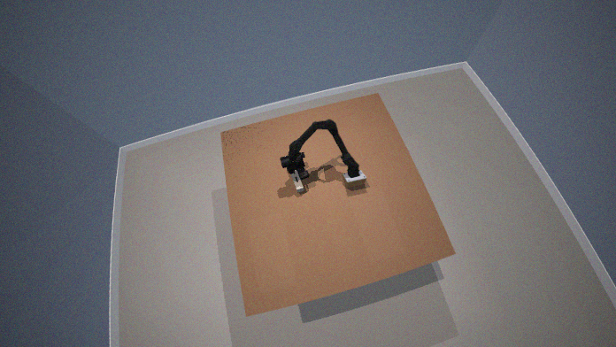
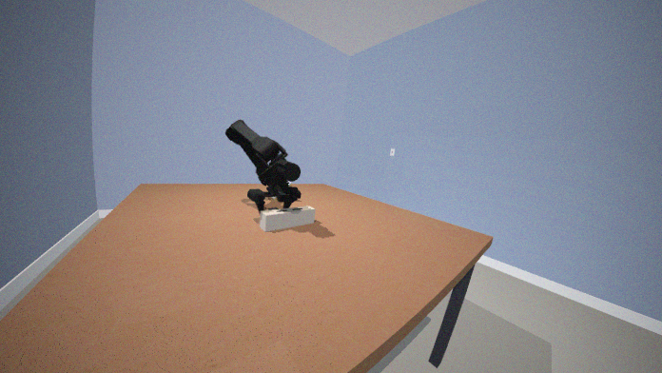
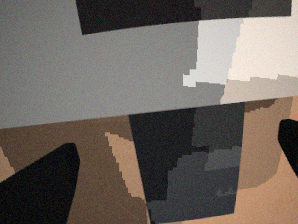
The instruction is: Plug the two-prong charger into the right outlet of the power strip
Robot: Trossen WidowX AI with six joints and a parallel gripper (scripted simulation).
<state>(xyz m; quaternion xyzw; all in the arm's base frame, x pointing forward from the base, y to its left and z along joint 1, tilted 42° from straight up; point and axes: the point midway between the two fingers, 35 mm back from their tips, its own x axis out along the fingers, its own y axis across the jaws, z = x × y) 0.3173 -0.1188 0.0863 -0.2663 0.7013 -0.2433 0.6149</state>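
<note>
One claw stands wide open, holding nothing, near the power strip.

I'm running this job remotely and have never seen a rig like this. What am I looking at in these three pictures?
The black machine is one jointed arm. The top view looks down from above, the exterior view looks across the table, and the wrist view looks past the fingers. The long white block is apparently the power strip. A dark block, probably the charger, shows between the open fingers of the gripper, which holds nothing.
</note>
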